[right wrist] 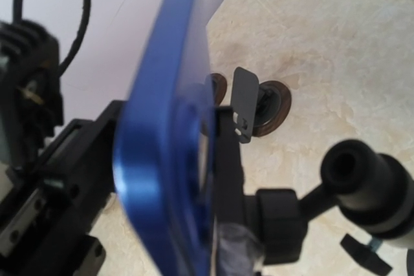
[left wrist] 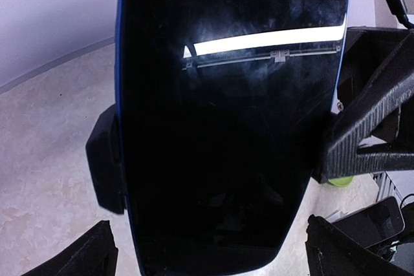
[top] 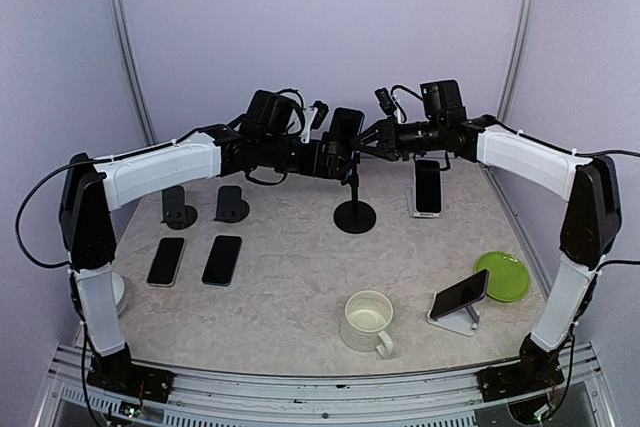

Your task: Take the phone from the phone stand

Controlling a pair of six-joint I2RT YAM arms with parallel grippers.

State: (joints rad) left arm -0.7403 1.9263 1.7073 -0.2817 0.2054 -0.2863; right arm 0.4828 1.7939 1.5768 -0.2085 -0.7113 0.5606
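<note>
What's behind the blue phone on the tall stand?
Behind the blue phone, the stand's black clamp sits against its back, carried on a jointed arm. The contact patch itself is covered by the phone's body.

No text, brand, number or sign legible anywhere, dark screen of the phone (left wrist: 233, 127) blank

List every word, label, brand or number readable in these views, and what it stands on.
No text can be read anywhere.
The phone on the phone stand: dark screen, only a reflected light strip.
The mug and green plate: plain.
The other phones: dark screens, too small to show marks.
</note>
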